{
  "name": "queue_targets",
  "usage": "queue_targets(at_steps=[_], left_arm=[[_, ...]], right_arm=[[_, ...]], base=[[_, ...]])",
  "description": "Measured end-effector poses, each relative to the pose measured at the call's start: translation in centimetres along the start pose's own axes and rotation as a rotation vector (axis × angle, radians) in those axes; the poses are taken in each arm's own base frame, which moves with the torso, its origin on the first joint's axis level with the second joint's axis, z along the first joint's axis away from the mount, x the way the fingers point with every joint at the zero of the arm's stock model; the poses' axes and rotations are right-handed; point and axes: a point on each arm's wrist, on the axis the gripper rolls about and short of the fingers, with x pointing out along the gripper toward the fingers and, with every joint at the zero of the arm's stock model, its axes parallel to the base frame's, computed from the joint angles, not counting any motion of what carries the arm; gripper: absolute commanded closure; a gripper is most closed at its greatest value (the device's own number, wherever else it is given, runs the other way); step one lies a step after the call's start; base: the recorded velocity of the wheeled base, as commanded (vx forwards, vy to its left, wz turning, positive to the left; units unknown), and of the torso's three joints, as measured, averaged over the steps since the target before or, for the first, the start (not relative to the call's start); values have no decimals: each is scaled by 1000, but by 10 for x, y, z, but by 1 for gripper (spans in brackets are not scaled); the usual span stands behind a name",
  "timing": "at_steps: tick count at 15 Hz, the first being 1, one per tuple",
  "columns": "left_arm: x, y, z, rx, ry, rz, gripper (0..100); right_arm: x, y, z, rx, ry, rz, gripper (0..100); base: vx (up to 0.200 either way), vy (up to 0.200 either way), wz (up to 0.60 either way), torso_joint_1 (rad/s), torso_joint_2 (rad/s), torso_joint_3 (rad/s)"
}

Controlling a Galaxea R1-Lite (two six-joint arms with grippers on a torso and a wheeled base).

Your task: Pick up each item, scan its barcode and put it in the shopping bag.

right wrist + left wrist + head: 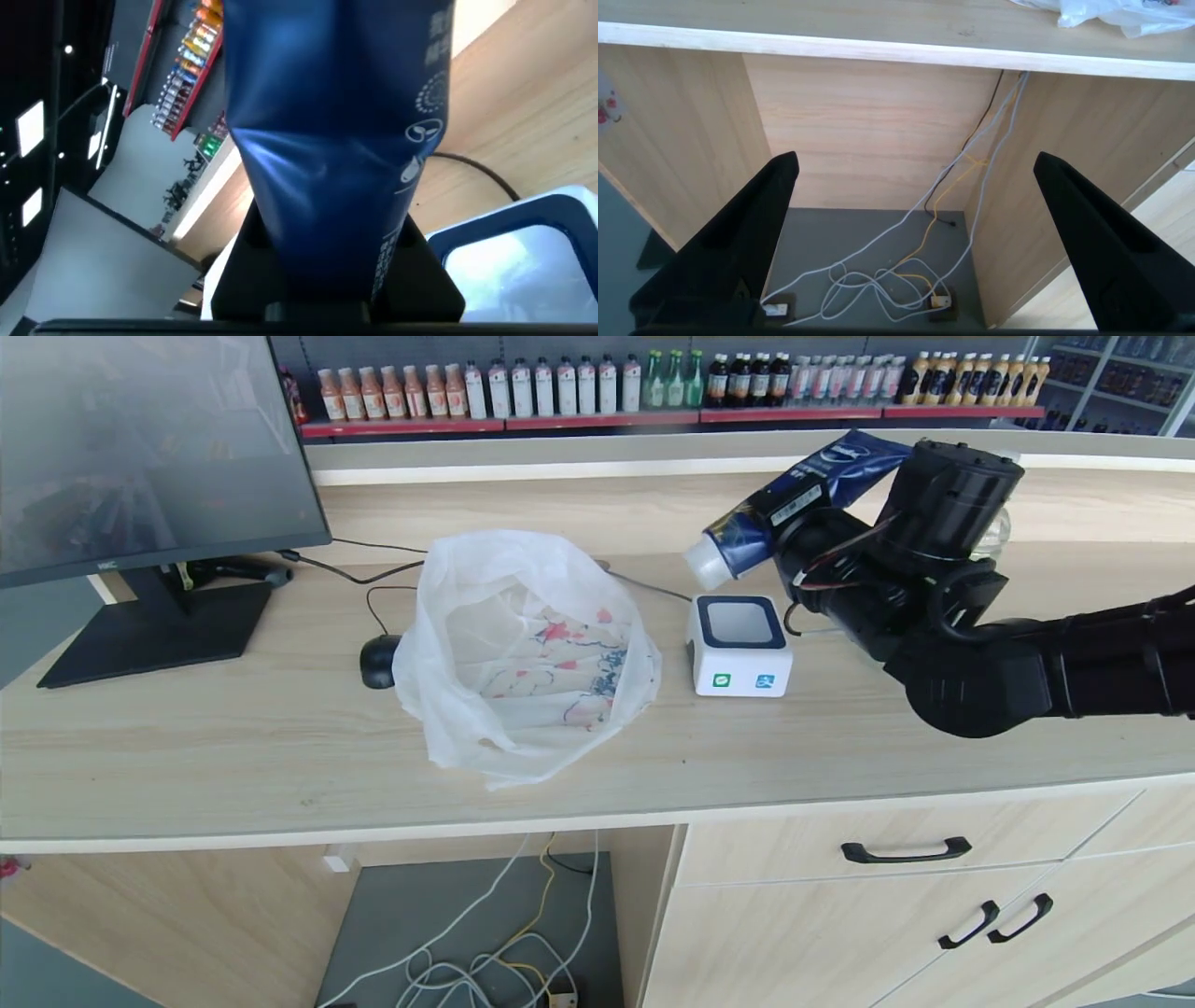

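The right gripper [792, 523] is clamped on a blue tube [845, 462] and holds it in the air just above and behind the white scanner [740, 644]. The tube's long axis runs on a slant. Its white cap [707, 565] is the low end, pointing down toward the scanner's window and the robot's left, and its flat crimped end rises up and to the right. A white barcode label shows on the side turned to the head camera. In the right wrist view the tube [327, 140] sits squeezed between the gripper's [332, 238] black fingers.

The shopping bag [523, 653] — white, thin plastic, mouth open — stands on the counter [233, 747] just left of the scanner, with a black mouse [378, 661] touching its left side.

The left gripper [915, 187] is held in front of the counter edge, spread wide and holding nothing, facing loose cables [906, 271] on the floor.
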Motion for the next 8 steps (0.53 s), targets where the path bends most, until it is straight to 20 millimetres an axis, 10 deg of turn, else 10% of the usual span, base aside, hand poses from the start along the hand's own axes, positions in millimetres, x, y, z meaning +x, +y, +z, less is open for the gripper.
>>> queue_targets(at_steps=[8], left_arm=[[0, 0, 0, 0, 0, -1, 0]], right_arm=[[6, -4, -22, 23, 61, -28, 100]], base=[[0, 0, 0, 0, 0, 0]])
